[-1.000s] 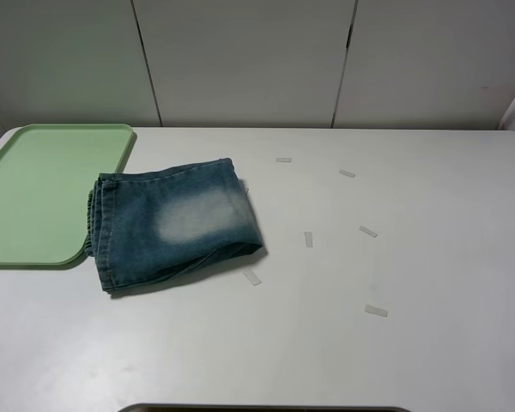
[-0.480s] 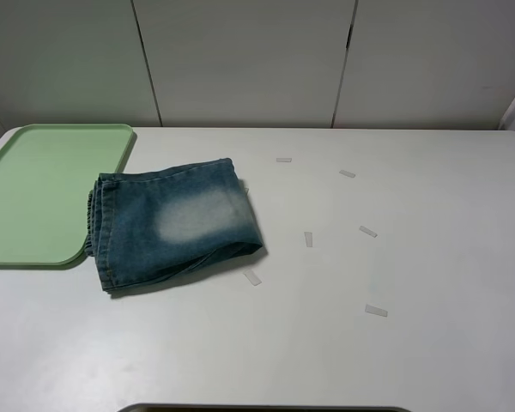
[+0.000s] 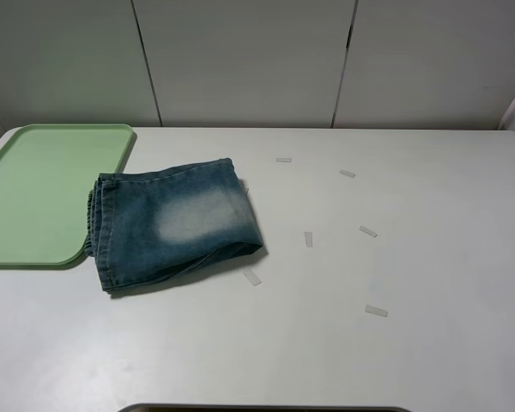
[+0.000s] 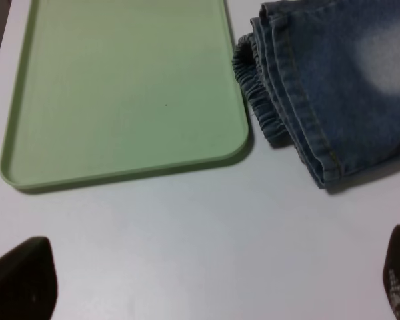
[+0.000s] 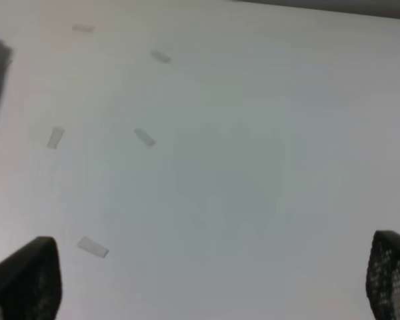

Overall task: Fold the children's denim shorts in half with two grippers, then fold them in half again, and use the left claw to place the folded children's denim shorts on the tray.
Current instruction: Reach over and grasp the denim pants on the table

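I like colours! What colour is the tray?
Tray is pale green; best in left wrist view.

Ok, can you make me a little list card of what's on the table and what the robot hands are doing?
shorts: blue denim, folded, on the white table beside the tray
tray: pale green, shorts not on it yet
left gripper: open, holding nothing
right gripper: open, holding nothing
extras: small pale strips on the table
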